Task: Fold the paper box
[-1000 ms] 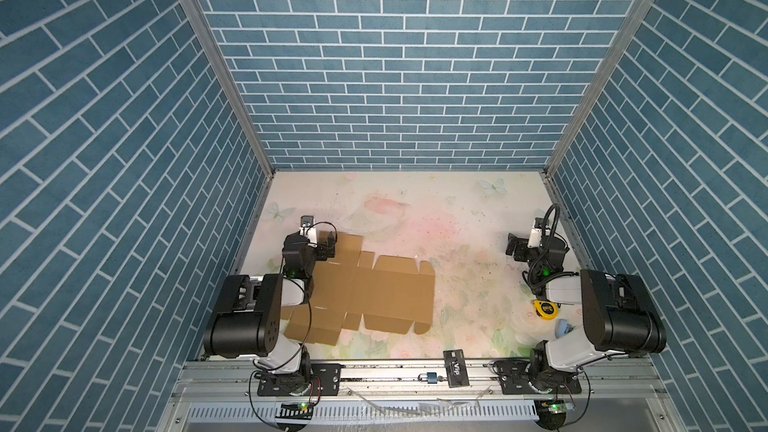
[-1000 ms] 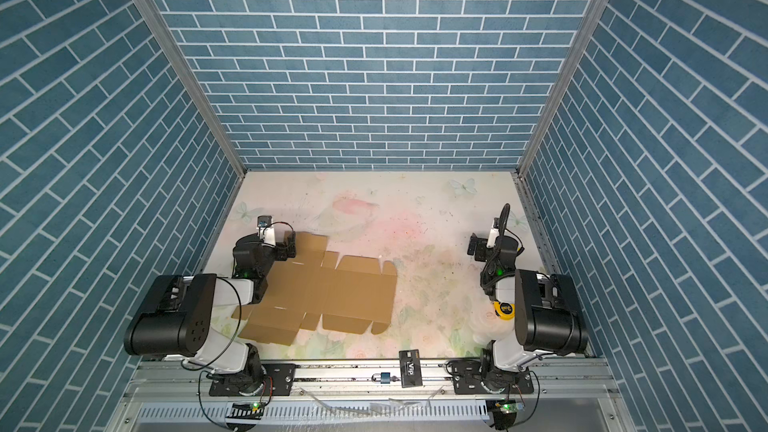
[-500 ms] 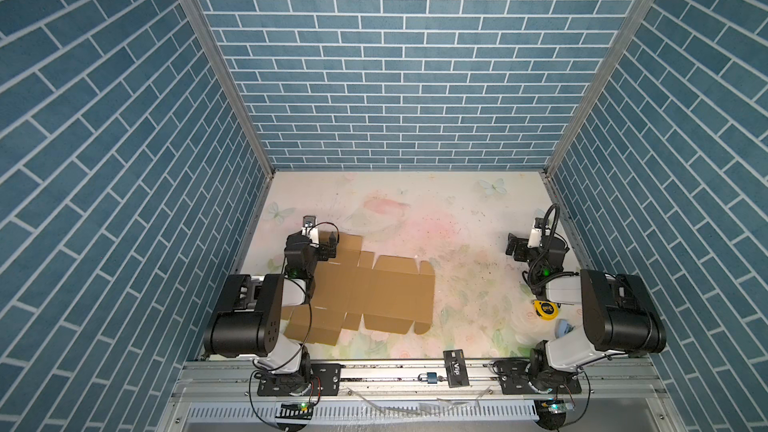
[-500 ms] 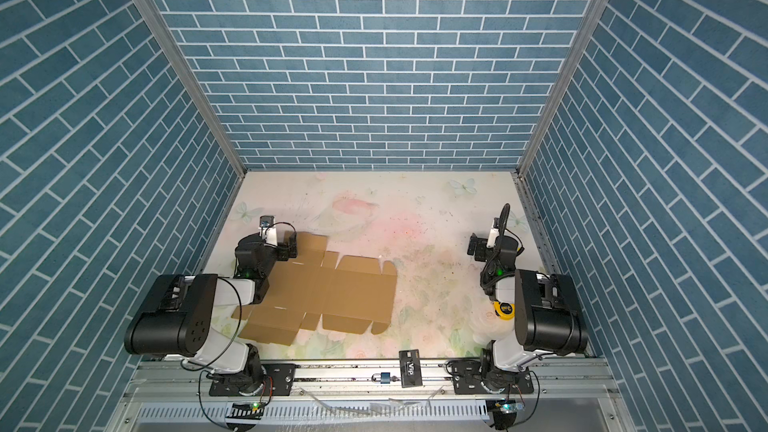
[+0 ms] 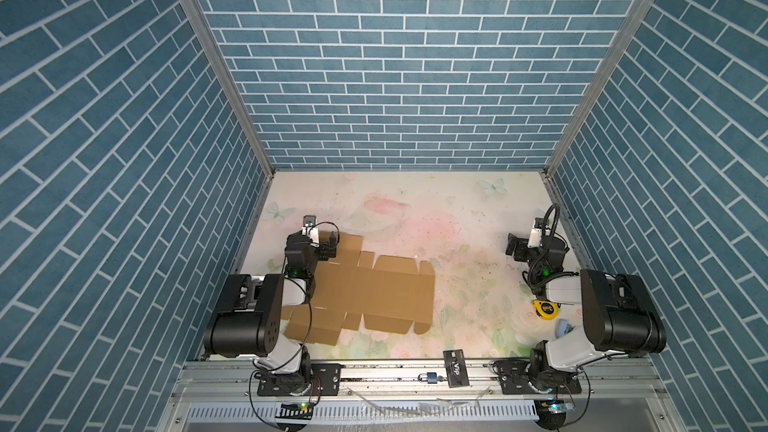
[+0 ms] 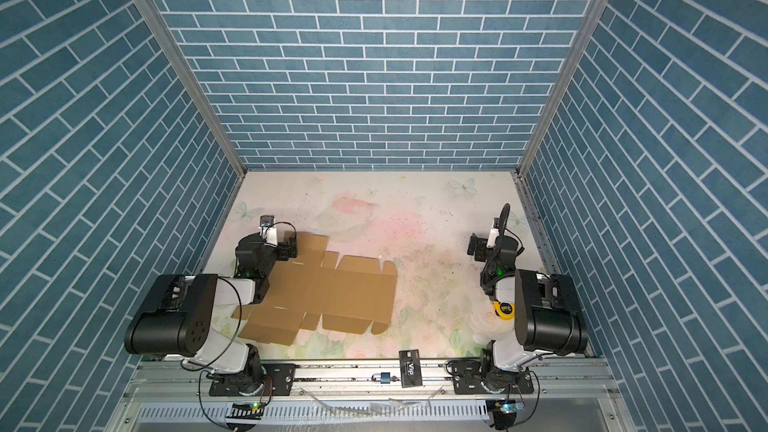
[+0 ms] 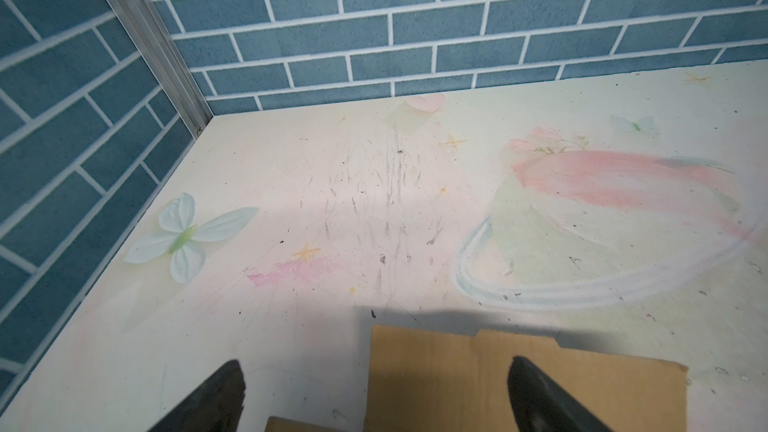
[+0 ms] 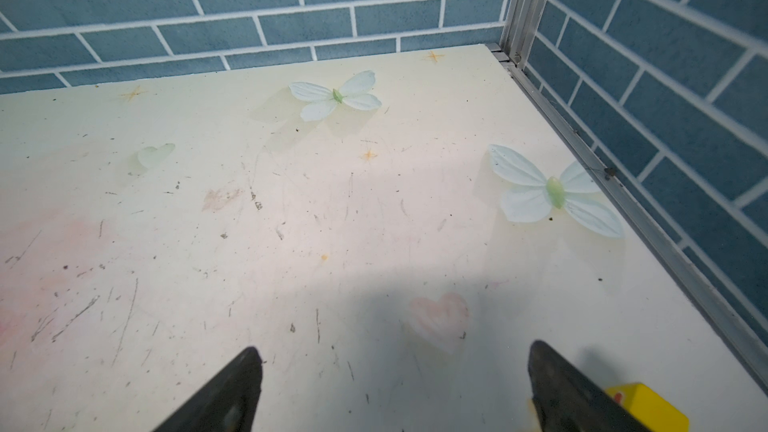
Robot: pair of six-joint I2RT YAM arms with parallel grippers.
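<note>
The paper box (image 5: 374, 288) (image 6: 336, 288) is a flat tan die-cut cardboard sheet, lying unfolded on the left half of the table in both top views. My left gripper (image 5: 328, 243) (image 6: 291, 248) stands open over its far left corner. In the left wrist view the gripper (image 7: 376, 367) has one finger above the cardboard flap (image 7: 457, 380) and the other above bare table, with nothing between them. My right gripper (image 5: 513, 245) (image 6: 476, 247) (image 8: 395, 353) is open and empty by the right wall, far from the sheet.
A yellow tape measure (image 5: 545, 309) (image 8: 648, 407) lies beside the right arm, with a small blue item (image 5: 563, 328) near it. A black card (image 5: 456, 367) and a padlock (image 5: 428, 377) sit on the front rail. Blue brick walls enclose three sides.
</note>
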